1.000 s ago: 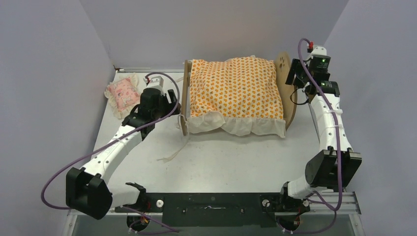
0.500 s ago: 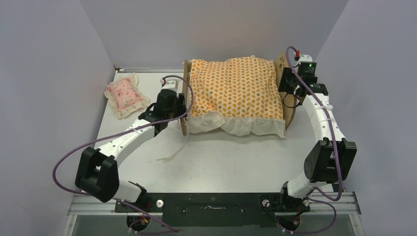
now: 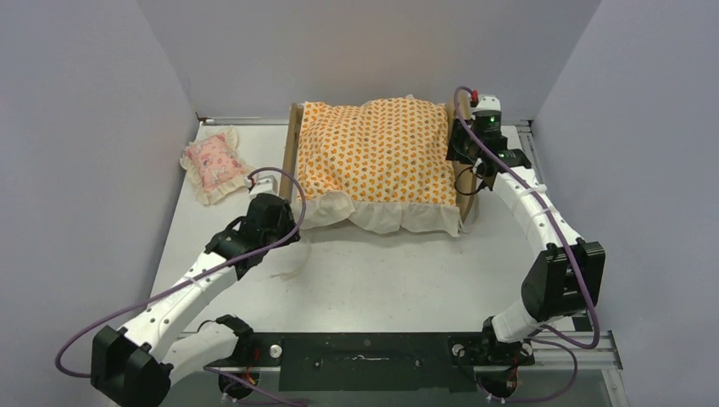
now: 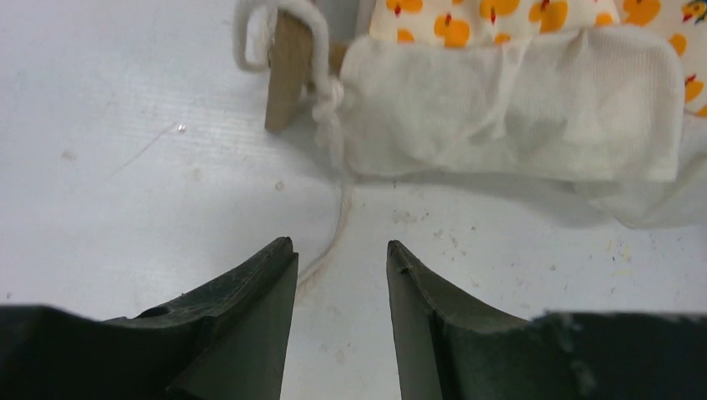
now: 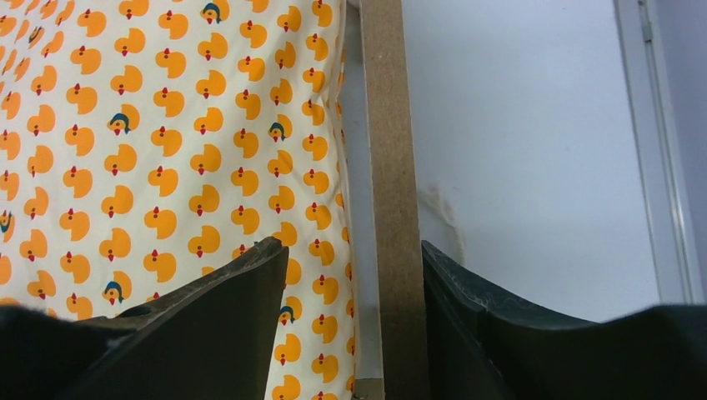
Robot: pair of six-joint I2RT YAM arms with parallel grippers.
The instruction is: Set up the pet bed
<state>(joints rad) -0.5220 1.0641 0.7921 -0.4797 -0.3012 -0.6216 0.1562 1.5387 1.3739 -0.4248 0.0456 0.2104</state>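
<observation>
The pet bed [image 3: 294, 157] stands at the back middle of the table, with the orange duck-print cushion [image 3: 373, 148] covering its base. My right gripper [image 3: 460, 153] is open and straddles the plywood headboard [image 5: 390, 167]. Its outer finger lies against the board's outside face, and its inner finger is over the cushion [image 5: 167, 125], apart from the board. My left gripper [image 3: 287, 227] is open well above the table in front of the bed's front-left corner. The footboard leg [image 4: 288, 58] and the cushion's white ruffle [image 4: 500, 108] lie ahead of my left gripper [image 4: 338, 242], which holds nothing.
A small pink frilled pillow [image 3: 212, 161] lies at the back left. A loose white string [image 4: 338, 208] trails from the footboard leg across the table and between my left fingers. Grey walls close in the back and both sides.
The bed and cushion have slid left across the table with the right gripper at the headboard. The left arm pulled back from the footboard toward the near side. Both pairs of jaws narrowed.
</observation>
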